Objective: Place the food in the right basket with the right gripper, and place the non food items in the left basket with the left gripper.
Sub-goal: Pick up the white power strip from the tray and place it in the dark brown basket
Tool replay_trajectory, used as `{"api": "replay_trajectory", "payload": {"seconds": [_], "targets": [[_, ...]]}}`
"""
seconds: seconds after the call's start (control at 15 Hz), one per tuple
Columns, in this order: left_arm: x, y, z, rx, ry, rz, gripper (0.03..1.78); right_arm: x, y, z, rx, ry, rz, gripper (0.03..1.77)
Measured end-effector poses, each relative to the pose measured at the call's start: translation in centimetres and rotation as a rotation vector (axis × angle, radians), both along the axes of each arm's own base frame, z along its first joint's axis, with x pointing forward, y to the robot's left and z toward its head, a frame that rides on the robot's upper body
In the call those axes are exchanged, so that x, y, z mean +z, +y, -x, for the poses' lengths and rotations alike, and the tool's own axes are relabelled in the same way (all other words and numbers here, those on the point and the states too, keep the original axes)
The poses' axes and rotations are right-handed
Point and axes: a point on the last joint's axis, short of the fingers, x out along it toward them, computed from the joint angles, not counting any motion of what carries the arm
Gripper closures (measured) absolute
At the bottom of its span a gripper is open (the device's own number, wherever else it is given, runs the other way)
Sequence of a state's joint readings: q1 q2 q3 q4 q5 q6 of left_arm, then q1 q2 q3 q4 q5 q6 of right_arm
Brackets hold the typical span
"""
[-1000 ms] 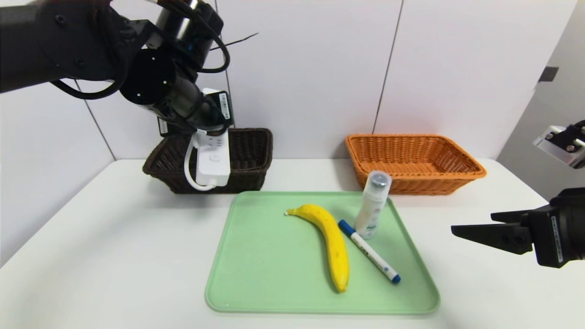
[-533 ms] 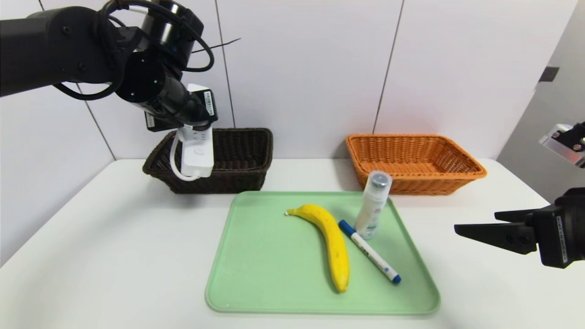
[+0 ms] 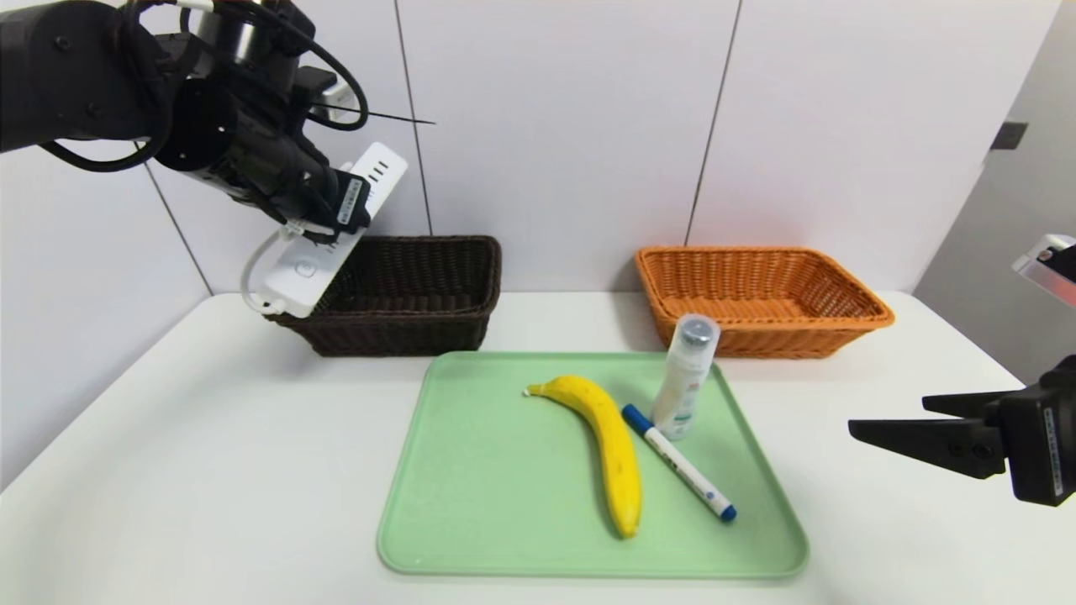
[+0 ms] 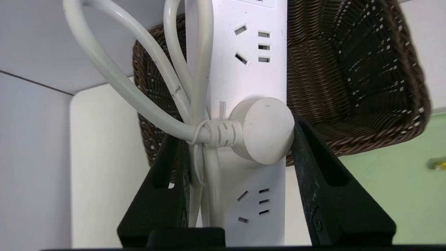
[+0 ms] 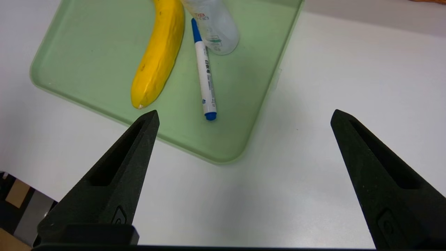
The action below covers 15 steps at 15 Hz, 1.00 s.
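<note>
My left gripper (image 3: pixel 324 220) (image 4: pixel 238 134) is shut on the white power strip (image 3: pixel 307 269) (image 4: pixel 259 45), its cord (image 4: pixel 118 76) bundled beside it. The strip hangs tilted above the left end of the dark brown left basket (image 3: pixel 412 290) (image 4: pixel 348 80). On the green tray (image 3: pixel 487 496) (image 5: pixel 80 45) lie the yellow banana (image 3: pixel 609 441) (image 5: pixel 160 52) and the white marker pen with blue cap (image 3: pixel 679 462) (image 5: pixel 205 69). The small white bottle (image 3: pixel 685 378) (image 5: pixel 216 28) stands beside them. The orange right basket (image 3: pixel 761 294) holds nothing. My right gripper (image 3: pixel 891 428) (image 5: pixel 244 116) hovers open over the table to the right of the tray.
White wall panels stand close behind both baskets. A grey wall corner (image 3: pixel 1009 210) rises at the far right. Bare white table (image 3: pixel 210 470) lies left of the tray and between tray and right gripper.
The left arm has swung left with the power strip, which now tilts diagonally over the dark basket's left end. The right gripper has drifted slightly right.
</note>
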State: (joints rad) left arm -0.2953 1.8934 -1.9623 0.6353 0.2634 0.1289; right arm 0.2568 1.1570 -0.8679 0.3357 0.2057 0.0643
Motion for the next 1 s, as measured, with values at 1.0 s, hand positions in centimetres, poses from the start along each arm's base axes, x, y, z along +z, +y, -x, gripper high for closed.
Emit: {"api": "replay_trajectory", "payload": {"seconds": [1.0], "targets": [[-1.1, 1.4, -1.1, -0.563, 0.021, -0.588, 0.95, 0.0, -0.2, 0.0, -0.012, -0.003, 0.003, 0.1]]}}
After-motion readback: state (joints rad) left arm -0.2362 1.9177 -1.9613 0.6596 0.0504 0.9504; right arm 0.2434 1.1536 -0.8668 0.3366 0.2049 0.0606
